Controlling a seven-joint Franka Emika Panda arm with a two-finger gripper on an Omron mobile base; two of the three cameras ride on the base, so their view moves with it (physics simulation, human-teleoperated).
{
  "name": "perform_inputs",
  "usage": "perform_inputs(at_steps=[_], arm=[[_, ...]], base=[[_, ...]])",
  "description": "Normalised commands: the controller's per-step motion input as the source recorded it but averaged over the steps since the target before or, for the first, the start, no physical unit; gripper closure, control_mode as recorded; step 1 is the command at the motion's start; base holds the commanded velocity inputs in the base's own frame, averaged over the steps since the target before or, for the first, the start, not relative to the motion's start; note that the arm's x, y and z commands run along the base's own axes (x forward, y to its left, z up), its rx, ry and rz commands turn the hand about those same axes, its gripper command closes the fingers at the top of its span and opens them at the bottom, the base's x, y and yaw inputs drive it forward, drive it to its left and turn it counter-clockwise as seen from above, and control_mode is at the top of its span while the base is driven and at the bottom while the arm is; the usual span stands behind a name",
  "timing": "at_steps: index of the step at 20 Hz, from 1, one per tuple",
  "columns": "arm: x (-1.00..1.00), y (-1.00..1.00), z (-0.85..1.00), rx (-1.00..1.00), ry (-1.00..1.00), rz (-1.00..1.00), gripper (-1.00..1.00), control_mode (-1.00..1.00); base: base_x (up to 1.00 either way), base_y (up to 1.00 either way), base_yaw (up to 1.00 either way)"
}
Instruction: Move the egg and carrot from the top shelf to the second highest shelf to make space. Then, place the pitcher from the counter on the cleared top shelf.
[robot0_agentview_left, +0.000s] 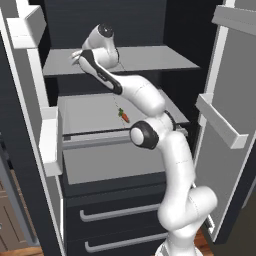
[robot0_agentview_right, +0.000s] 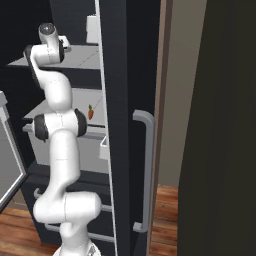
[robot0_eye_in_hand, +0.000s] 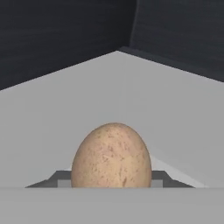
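One egg (robot0_eye_in_hand: 111, 156), tan and speckled, sits upright low in the hand view, at six o'clock, with a dark finger tip (robot0_eye_in_hand: 49, 180) showing on each side of it. The tips sit right against its flanks, so the gripper (robot0_eye_in_hand: 111, 183) looks closed on the egg, though the contact itself is hidden behind the shell. Grey slab spreads out behind the egg toward the dark back walls of the fridge.

From the left base view, the white arm (robot0_agentview_left: 165, 150) climbs from five o'clock and bends up to eleven o'clock, its hand reaching in over the top shelf (robot0_agentview_left: 150, 59). Whether the egg rests on that slab or is raised off it cannot be told.

Below, the carrot (robot0_agentview_left: 124, 116) lies on the second highest shelf (robot0_agentview_left: 90, 112), near the middle of the picture and just at ten o'clock from the arm's dark elbow joint. In the right base view the carrot (robot0_agentview_right: 91, 112) shows as a small orange speck at nine o'clock from the fridge door's edge (robot0_agentview_right: 112, 125), beside the arm's joint.
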Motion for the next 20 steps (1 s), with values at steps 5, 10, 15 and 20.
perform_inputs(at_steps=[5,10,15,20], arm=[[-0.05,0.00,-0.32,-0.04,0.01,0.00,1.00,-1.00],[-0.87,-0.08,-0.80,-0.12,0.00,0.00,1.00,-1.00],[-1.00,-0.26,-0.92,-0.11,-0.08,0.00,1.00,-1.00],[-0.95,-0.30,-1.00,-0.04,-0.47,0.00,1.00,-1.00]], base=[[0.00,0.00,0.00],[0.00,0.00,0.00],[0.00,0.00,0.00],[0.00,0.00,0.00]])
